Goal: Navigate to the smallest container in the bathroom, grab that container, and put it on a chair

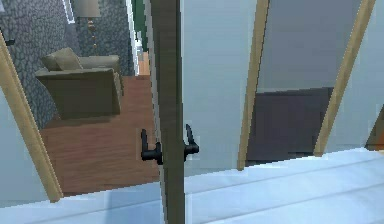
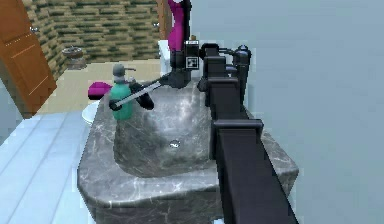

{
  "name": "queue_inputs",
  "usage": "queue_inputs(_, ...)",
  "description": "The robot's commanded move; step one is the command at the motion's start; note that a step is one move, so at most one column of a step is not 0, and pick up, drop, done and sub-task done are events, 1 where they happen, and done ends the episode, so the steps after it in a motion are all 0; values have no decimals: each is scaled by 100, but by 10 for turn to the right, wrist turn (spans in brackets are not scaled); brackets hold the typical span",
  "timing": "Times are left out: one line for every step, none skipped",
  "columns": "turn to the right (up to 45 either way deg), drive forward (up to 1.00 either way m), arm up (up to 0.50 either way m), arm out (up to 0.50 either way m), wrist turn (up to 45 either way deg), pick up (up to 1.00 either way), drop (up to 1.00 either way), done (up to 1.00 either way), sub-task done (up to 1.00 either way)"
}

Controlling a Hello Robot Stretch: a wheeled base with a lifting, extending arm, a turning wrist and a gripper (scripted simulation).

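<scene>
Status: the approach stage appears complete. The robot stands at the bathroom sink (image 2: 110, 178), with the arm (image 2: 240, 150) reaching out across the basin. The gripper (image 2: 133, 98) lies at a teal pump bottle (image 2: 121, 111) on the sink's far left rim; this bottle is judged to be the container the task asks for. Grasp not confirmed: the bottle sits against the rim behind the fingers, so I cannot tell whether the gripper has hold of it, and the state of the jaws cannot be made out either. Outstanding: secure and lift the bottle, withdraw, drive out and set it down on a chair. A candidate seat is noted: an armchair (image 1: 80, 88) on the wood floor of the next room, seen past the edge-on door (image 1: 168, 100) at the forward view's left. Containers: the bottle is opaque, contents not visible. The basin shows a drain (image 2: 175, 144) at its bottom and no water that can be made out. A low pink item (image 2: 98, 90) lies just behind the bottle and a tall magenta item (image 2: 183, 25) stands at the back of the sink; neither can be identified further.
</scene>
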Motion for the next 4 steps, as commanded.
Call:
queue_inputs(0, 0, 0, 0, -450, 0, 0, 0, 0)
queue_inputs(0, 0, 0, 0, -150, 0, 0, 0, 0)
queue_inputs(0, 0, 0, -40, 0, 0, 0, 0, 0)
queue_inputs(120, 0, 0, 0, 0, 0, 0, 0, 0)
